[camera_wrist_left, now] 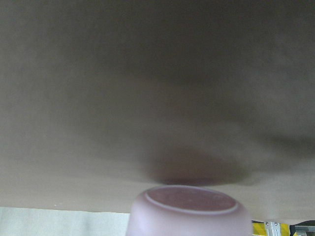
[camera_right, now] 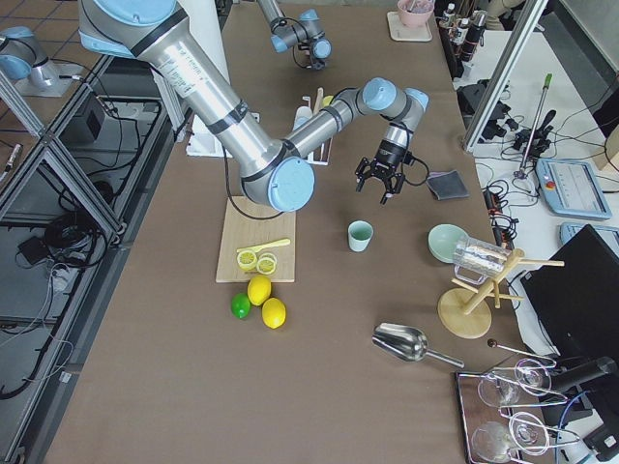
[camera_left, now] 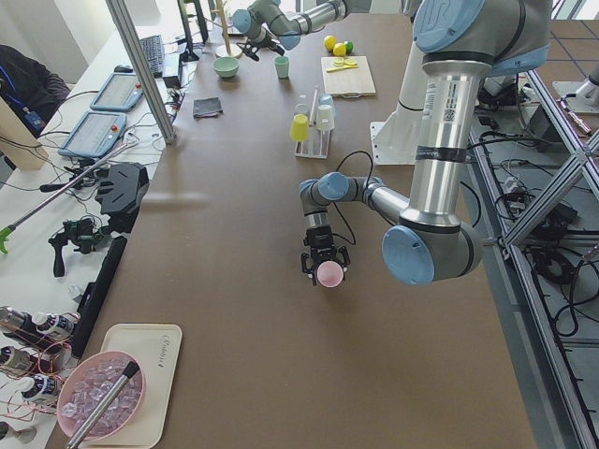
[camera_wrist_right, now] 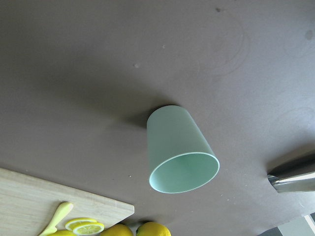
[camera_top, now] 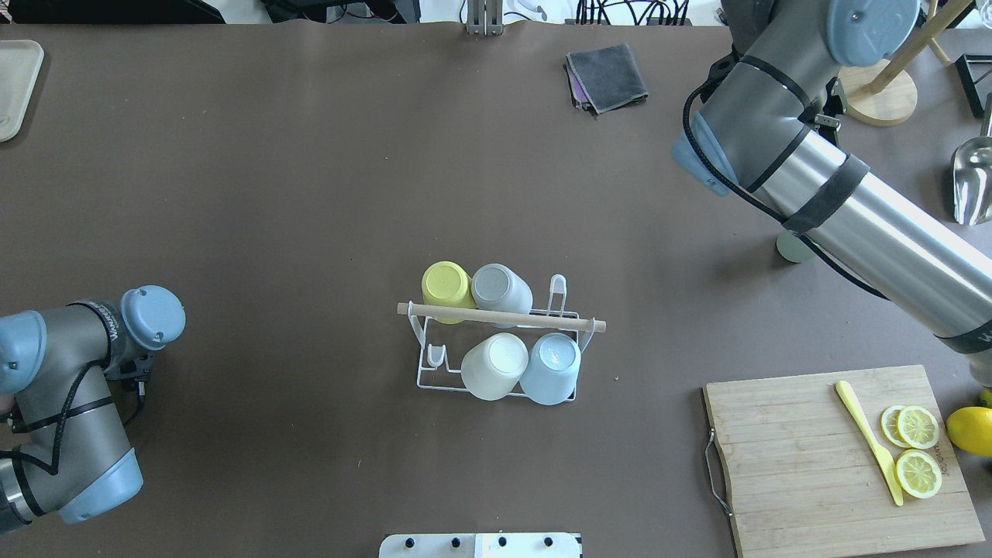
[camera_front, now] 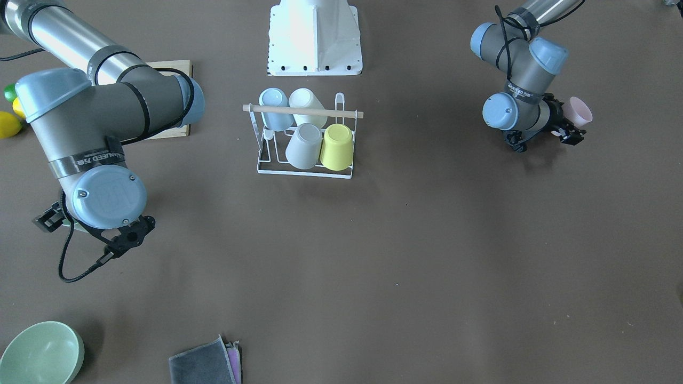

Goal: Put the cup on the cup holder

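Observation:
The white wire cup holder (camera_front: 304,170) with a wooden rod handle (camera_top: 496,314) stands mid-table. It holds several upturned cups: light blue, white, grey and yellow. My left gripper (camera_front: 569,131) is open at a pink cup (camera_front: 579,111), its fingers just above the table far to the holder's side. The cup's base shows in the left wrist view (camera_wrist_left: 192,211). My right gripper (camera_right: 380,186) is open, above and apart from a mint green cup (camera_wrist_right: 182,152) standing upright on the table (camera_right: 360,235).
A cutting board (camera_top: 806,449) carries lemon slices and a yellow knife, with a lemon (camera_top: 973,430) beside it. A green bowl (camera_front: 42,354), a grey cloth (camera_front: 205,365), a wooden mug tree (camera_top: 880,93) and a metal scoop (camera_top: 973,182) are near the green cup.

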Controlling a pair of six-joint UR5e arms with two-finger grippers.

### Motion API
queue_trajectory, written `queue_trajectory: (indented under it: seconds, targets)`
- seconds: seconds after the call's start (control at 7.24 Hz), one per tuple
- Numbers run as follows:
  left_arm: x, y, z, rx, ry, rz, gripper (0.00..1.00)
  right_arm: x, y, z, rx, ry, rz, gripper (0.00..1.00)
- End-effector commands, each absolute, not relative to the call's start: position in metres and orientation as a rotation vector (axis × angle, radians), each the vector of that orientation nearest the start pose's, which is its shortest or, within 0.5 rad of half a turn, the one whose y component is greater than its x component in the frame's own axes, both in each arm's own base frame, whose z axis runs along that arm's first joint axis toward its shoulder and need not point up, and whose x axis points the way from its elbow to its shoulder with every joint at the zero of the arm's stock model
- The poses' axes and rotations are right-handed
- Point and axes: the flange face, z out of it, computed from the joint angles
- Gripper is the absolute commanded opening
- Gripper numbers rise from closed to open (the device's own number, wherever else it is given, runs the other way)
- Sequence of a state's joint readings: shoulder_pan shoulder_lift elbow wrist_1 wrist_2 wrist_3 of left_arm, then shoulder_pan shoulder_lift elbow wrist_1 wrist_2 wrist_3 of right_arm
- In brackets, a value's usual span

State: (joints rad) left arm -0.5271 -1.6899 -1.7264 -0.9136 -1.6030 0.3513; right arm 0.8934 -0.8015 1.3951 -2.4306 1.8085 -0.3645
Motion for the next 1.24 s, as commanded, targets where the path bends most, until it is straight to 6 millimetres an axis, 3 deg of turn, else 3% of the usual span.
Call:
queue_trajectory:
  seconds: [0.0,0.14,0.41,0.55,0.83,1.1]
  targets:
    - [0.343,-0.351,0.605,-0.390,-0.104,1.370,0.59,-0.357,-0.602,0.394,-0.361,-0.183,-1.121,1.00]
    - [0.342,-0.351,0.604,-0.388,-0.101,1.368,0.49,-0.364,-0.610,0.399,-0.377,-0.122,-1.140,1.00]
    - [0.340,-0.353,0.590,-0.356,-0.086,1.365,0.48,-0.386,-0.619,0.404,-0.343,-0.055,-1.181,1.00]
    - [0.337,-0.356,0.583,-0.341,-0.076,1.359,0.49,-0.401,-0.617,0.391,-0.310,0.023,-1.267,1.00]
    - [0.311,-0.379,0.560,-0.288,-0.039,1.298,0.51,-0.412,-0.612,0.391,-0.307,0.069,-1.340,1.00]
    - [0.279,-0.411,0.531,-0.224,0.001,1.306,0.54,-0.442,-0.590,0.412,-0.360,0.073,-1.442,1.00]
